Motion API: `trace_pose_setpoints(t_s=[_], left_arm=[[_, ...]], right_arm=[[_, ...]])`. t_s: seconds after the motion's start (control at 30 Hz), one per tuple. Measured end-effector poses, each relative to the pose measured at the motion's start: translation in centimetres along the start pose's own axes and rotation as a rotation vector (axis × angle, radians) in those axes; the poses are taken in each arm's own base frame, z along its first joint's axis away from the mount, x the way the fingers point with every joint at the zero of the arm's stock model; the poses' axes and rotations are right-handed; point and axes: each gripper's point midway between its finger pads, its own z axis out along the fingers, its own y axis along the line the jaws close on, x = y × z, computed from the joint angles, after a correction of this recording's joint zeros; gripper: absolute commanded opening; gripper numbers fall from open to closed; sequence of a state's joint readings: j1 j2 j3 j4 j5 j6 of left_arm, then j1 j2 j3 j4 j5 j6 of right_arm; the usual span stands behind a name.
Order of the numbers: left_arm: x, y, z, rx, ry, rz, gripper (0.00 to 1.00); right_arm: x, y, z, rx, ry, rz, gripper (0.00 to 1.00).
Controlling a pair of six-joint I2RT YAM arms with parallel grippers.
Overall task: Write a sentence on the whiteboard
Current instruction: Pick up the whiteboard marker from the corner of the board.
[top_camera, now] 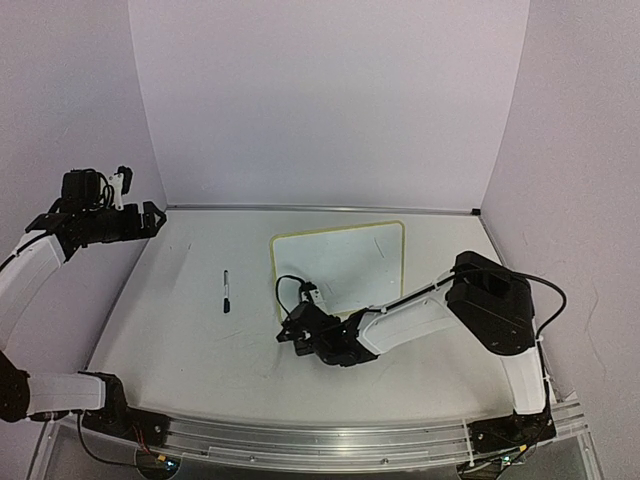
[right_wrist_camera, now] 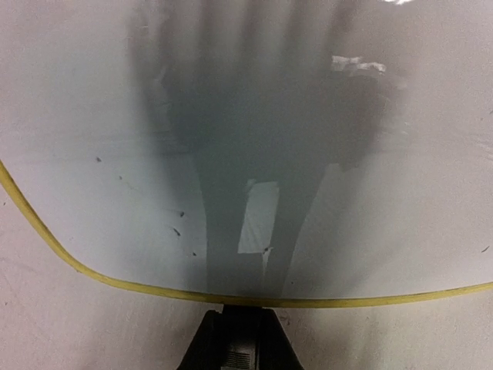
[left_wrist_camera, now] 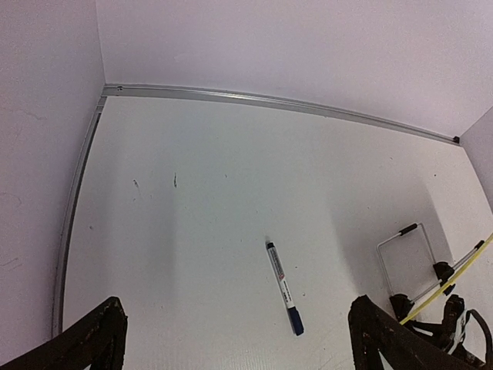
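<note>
The whiteboard (top_camera: pixel 345 265), white with a thin yellow frame, lies flat on the table right of centre. In the right wrist view its yellow near edge (right_wrist_camera: pixel 154 289) curves across just in front of my fingers. My right gripper (top_camera: pixel 293 335) (right_wrist_camera: pixel 241 314) sits low at the board's near left corner, its dark jaws pressed together at that edge. A marker with a dark blue cap (top_camera: pixel 226 291) (left_wrist_camera: pixel 283 287) lies alone on the table left of the board. My left gripper (top_camera: pixel 148 216) (left_wrist_camera: pixel 237 308) hangs high at the far left, wide open and holding nothing.
White walls close in the table at the back and on both sides, with a metal rail (left_wrist_camera: pixel 269 100) along the back edge. A black cable (top_camera: pixel 285 285) loops over the board's left edge by my right wrist.
</note>
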State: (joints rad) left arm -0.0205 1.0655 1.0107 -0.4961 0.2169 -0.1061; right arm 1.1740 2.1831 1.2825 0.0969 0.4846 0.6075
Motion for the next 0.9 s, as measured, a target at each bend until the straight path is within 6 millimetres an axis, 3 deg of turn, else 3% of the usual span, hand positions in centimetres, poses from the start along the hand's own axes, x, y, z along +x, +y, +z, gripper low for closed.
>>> trace_pose_setpoints(t_s=[0.23, 0.5, 0.7, 0.9], left_arm=[[0.0, -0.2, 0.0, 0.011, 0.002, -0.015, 0.99], [0.7, 0.1, 0.9, 0.005, 0.033, -0.070, 0.94], [3.1, -0.9, 2.6, 0.000, 0.111, -0.159, 0.94], [10.8, -4.3, 6.0, 0.021, 0.289, -0.186, 0.84]], right_arm=[[-0.8, 0.7, 1.0, 0.032, -0.013, 0.025, 0.19], [-0.8, 2.0, 0.4, -0.026, 0.007, 0.019, 0.57], [-0.7, 1.0, -4.2, -0.095, 0.030, -0.014, 0.70], [-3.6, -1.2, -10.5, -0.163, -0.033, 0.008, 0.75]])
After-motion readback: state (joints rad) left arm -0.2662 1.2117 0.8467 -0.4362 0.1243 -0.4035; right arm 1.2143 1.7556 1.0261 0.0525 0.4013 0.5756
